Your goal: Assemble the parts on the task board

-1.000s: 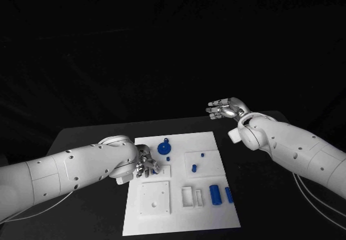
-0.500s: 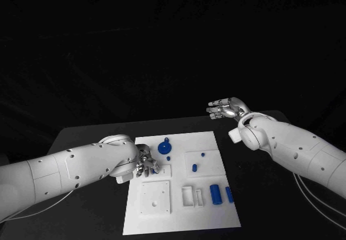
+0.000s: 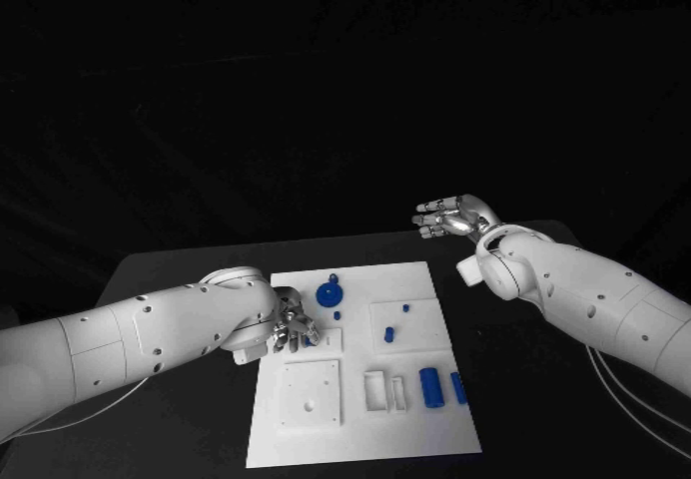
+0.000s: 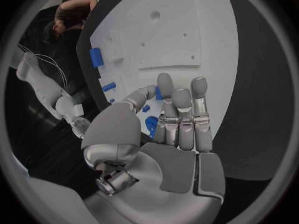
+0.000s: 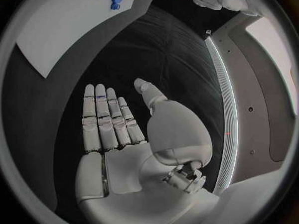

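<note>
The white task board [image 3: 360,419] lies in the middle of the black table. My left hand [image 3: 293,331] is low over its left edge. In the left wrist view a small blue part [image 4: 159,92] sits between the thumb tip and a finger of that hand [image 4: 177,129], pinched there. A round blue knob [image 3: 330,294] stands near the board's far edge, just beyond the left hand. A blue peg [image 3: 387,334] stands mid-board. A blue cylinder [image 3: 427,387] and a blue bar [image 3: 458,387] lie at the near right. My right hand [image 3: 450,218] hangs raised past the board's far right corner, fingers straight, holding nothing [image 5: 112,124].
A white square plate with small holes [image 3: 310,394] and white slotted blocks [image 3: 383,391] sit on the board's near half. Black table [image 3: 173,274] surrounds the board. Cables [image 3: 634,399] trail beside my right arm.
My left hand has stayed still over the board's left edge. The right hand and the loose parts have not moved.
</note>
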Robot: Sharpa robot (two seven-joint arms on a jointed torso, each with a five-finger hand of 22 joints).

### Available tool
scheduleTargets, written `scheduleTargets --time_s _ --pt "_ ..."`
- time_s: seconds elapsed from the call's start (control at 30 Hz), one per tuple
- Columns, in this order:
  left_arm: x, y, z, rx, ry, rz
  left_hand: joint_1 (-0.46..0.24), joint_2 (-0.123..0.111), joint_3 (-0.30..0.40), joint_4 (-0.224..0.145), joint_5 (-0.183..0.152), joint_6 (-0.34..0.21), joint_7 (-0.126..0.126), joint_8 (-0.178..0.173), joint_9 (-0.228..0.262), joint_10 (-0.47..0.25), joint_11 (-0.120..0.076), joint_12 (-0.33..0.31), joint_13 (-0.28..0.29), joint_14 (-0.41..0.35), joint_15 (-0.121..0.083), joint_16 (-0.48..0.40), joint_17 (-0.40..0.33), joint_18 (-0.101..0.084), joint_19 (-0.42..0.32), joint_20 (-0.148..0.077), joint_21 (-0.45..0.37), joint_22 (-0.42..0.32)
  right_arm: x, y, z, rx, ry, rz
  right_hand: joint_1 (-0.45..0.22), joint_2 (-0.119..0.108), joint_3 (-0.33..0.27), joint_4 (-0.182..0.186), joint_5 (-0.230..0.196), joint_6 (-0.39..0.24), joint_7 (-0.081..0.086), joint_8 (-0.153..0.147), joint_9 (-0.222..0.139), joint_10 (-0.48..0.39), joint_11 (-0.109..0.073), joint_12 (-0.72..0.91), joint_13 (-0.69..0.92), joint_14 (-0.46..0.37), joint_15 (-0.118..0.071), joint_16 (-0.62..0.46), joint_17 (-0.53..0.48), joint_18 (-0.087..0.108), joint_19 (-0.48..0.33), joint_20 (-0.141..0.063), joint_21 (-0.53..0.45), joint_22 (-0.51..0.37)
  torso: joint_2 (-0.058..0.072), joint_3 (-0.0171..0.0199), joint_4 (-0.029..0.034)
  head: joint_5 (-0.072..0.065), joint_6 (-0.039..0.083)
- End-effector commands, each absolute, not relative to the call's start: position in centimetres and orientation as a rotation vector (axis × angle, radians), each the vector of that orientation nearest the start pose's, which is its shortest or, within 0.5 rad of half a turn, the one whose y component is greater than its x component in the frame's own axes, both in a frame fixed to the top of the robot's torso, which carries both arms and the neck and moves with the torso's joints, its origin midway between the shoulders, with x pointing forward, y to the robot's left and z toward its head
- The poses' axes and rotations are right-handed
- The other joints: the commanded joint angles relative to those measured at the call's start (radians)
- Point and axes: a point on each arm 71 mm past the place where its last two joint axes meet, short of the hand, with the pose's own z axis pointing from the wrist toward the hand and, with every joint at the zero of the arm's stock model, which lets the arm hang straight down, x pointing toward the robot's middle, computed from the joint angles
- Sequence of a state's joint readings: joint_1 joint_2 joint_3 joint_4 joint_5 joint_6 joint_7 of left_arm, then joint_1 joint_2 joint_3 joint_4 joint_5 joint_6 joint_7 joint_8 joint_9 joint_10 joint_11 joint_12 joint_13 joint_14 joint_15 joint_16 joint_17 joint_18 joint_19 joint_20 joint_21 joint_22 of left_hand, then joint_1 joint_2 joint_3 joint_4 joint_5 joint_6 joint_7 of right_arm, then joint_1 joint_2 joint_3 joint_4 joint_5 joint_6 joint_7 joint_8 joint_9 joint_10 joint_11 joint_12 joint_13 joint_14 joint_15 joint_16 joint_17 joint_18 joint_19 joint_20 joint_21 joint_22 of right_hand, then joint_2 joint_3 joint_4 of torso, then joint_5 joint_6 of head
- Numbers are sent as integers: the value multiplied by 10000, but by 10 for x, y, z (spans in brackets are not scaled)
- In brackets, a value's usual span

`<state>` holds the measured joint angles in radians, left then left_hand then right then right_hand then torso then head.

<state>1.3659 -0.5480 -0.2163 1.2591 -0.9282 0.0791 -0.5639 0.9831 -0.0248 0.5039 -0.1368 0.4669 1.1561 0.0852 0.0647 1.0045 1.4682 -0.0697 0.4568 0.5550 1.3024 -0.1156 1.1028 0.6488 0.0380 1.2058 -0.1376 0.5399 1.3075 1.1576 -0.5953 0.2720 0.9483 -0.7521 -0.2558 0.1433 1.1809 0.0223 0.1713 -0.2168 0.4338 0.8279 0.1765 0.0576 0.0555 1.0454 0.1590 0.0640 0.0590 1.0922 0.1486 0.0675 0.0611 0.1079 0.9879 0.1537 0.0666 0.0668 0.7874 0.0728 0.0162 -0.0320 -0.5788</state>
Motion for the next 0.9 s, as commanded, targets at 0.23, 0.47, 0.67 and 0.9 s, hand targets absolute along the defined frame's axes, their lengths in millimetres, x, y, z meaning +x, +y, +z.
scheduleTargets --time_s 0.23,0.47,0.67,0.9 --pt "528 150 -216 -1968 23351 -3160 87 56 1512 -1486 54 1034 -932 28 11 377 -40 56 6 0 -40 46 -13 39 -97 2 54 202 595 -263 -149 6850 14305 10111 22 -49 64 -22 -54 -71 22 -35 -13 -71 -3 -44 -14 -76 -7 -50 -10 110 -67 32 45 -14 0 12 -9 -21 -4" --pt "530 148 -217 -1907 23459 -3076 64 65 1499 -1486 19 1019 -931 25 15 377 -41 56 9 2 -42 39 -21 32 -91 0 43 198 595 -262 -149 6816 14321 10132 22 -49 64 -22 -54 -71 22 -35 -13 -71 -3 -44 -14 -76 -7 -50 -10 110 -67 32 45 -14 3 19 -9 -52 -12" --pt "530 146 -218 -1837 23601 -3022 -19 147 1291 -1430 -141 1073 -958 19 -116 381 -36 68 16 6 -30 45 -24 -19 -60 18 -84 179 595 -261 -149 6798 14331 10137 36 -56 73 -39 -61 -78 24 -34 -13 -79 0 -43 -14 -83 -3 -50 -10 111 -74 34 45 -14 -1 15 -15 -72 -21" --pt "529 144 -218 -1765 23656 -3050 -82 149 1132 -1294 -315 1197 -1007 20 -225 403 -45 144 19 49 -23 84 -12 -59 7 34 -211 168 595 -260 -149 6792 14339 10146 36 -56 73 -39 -61 -78 24 -34 -13 -79 0 -43 -14 -83 -3 -50 -10 111 -74 34 45 -14 -1 12 1 -107 -33"
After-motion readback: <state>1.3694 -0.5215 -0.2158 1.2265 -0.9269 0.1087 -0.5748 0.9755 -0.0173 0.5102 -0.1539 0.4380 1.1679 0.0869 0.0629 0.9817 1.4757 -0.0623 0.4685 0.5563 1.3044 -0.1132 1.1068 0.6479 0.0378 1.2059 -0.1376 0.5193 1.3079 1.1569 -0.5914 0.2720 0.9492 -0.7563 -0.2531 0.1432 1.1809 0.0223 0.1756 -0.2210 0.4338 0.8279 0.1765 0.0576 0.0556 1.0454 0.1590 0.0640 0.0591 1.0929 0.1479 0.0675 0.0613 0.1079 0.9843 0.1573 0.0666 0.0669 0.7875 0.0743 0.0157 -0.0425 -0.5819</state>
